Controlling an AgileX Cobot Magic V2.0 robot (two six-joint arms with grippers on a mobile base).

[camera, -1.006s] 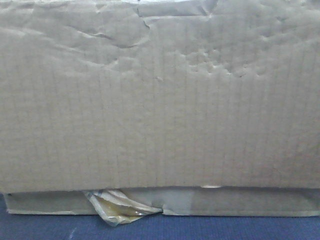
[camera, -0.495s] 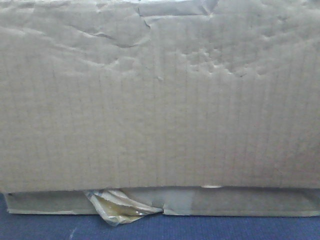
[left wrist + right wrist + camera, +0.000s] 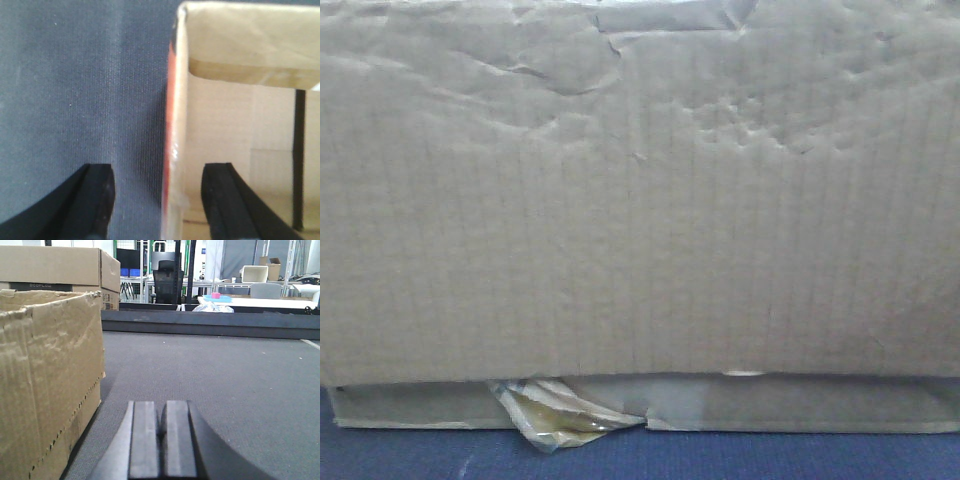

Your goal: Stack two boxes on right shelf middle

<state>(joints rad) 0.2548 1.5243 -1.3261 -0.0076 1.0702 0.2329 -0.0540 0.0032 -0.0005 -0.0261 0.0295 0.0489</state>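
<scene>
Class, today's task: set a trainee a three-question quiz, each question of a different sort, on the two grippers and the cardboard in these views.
1. True or false: the right gripper has its jaws shut together, beside a cardboard box and not on it.
2. Choose one. The left gripper is:
A) open, astride a wall of the cardboard box, one jaw inside and one outside
B) shut on a strip of tape
C) open above a blue bin
3. Fill in: in the front view, the peeling tape hangs at the cardboard's ____ edge.

Key: 1 true; 2 A; 3 bottom.
</scene>
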